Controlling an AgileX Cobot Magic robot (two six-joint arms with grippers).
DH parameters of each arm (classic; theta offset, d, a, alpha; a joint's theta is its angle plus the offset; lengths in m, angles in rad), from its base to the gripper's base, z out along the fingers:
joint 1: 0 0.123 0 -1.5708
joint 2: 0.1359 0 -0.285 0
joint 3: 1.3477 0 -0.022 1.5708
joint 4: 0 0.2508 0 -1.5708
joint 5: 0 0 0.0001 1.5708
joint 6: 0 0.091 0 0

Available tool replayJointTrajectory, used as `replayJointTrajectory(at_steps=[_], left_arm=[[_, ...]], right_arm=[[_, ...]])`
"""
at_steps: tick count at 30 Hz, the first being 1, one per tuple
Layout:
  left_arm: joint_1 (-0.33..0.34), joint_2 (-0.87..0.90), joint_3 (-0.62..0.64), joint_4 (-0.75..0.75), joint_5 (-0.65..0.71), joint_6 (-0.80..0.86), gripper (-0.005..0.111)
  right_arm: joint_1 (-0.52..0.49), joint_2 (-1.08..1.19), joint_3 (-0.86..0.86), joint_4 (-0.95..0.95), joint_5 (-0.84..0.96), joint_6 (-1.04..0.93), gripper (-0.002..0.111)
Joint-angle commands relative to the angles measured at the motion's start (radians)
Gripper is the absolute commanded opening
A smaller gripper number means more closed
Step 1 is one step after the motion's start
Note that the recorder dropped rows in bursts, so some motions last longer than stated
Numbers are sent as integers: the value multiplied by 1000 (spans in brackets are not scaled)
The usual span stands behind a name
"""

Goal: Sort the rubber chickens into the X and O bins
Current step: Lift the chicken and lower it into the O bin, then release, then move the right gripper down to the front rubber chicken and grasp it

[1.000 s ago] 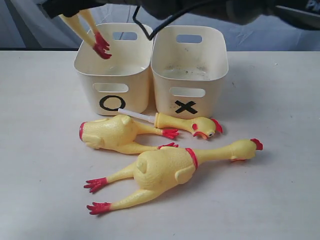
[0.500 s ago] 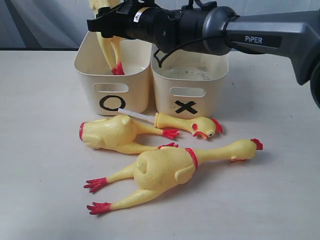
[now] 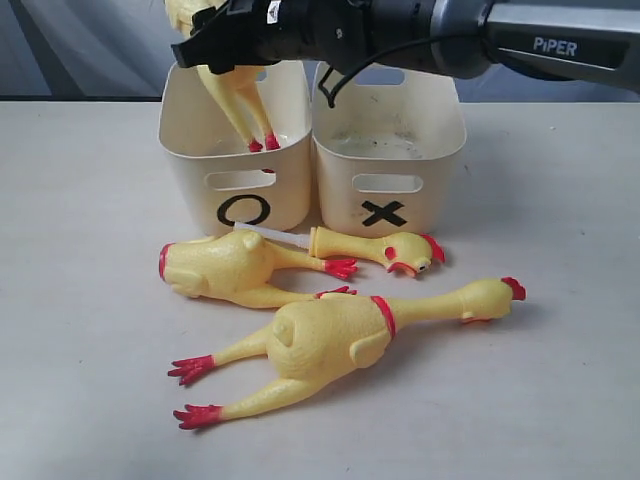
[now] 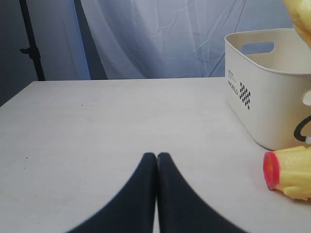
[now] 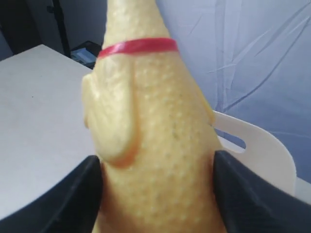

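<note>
My right gripper reaches across above the O bin and is shut on a whole rubber chicken. That chicken's legs hang down inside the O bin. The X bin stands right of it, with nothing showing inside. In front of the bins lie the headless body and the head-neck piece. Nearer the front a second whole chicken lies on the table. My left gripper is shut with nothing in it, well above the table, left of the O bin and the headless body.
The pale table runs wide on both sides of the bins and chickens. A grey curtain hangs behind the table. A dark stand rises at the far edge in the left wrist view.
The right arm has shifted slightly right and lowered, so the held chicken's legs hang deeper in the O bin. Both bins have slid a little to the right.
</note>
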Motion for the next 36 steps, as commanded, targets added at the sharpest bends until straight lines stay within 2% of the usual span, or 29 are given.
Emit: replayJointTrajectory(at_steps=[1, 2, 3, 9, 13, 18, 22, 24, 26, 29, 31, 36], left_arm=[[-4, -5, -2, 0, -14, -6, 0], [-4, -5, -2, 0, -14, -6, 0], [-4, -5, -2, 0, -14, -6, 0], [-4, -5, -2, 0, -14, -6, 0], [-4, -5, -2, 0, -14, -6, 0], [-4, -5, -2, 0, -14, -6, 0], [-4, -5, -2, 0, -14, -6, 0], [-4, -5, -2, 0, -14, -6, 0], [-4, -5, -2, 0, -14, -6, 0], [-4, -5, -2, 0, -14, -6, 0], [-4, -5, -2, 0, -14, -6, 0], [-4, -5, -2, 0, -14, -6, 0]], right_arm=[[-2, 2, -5, -55, -8, -4, 63], [-2, 25, -5, -55, -26, -4, 73], [-2, 43, -5, -52, -42, -4, 78], [-2, 95, -5, 38, -163, 4, 76], [-2, 64, -5, 15, -102, 4, 76], [0, -5, -5, -70, 163, -84, 76], [15, -73, -5, -54, 443, -336, 69], [17, -117, -5, 44, 633, -556, 59], [17, -140, -5, 107, 786, -652, 56], [17, -136, -5, 126, 912, -651, 56], [21, -115, -5, 168, 1108, -658, 55], [37, -57, -5, 364, 1108, -745, 55]])
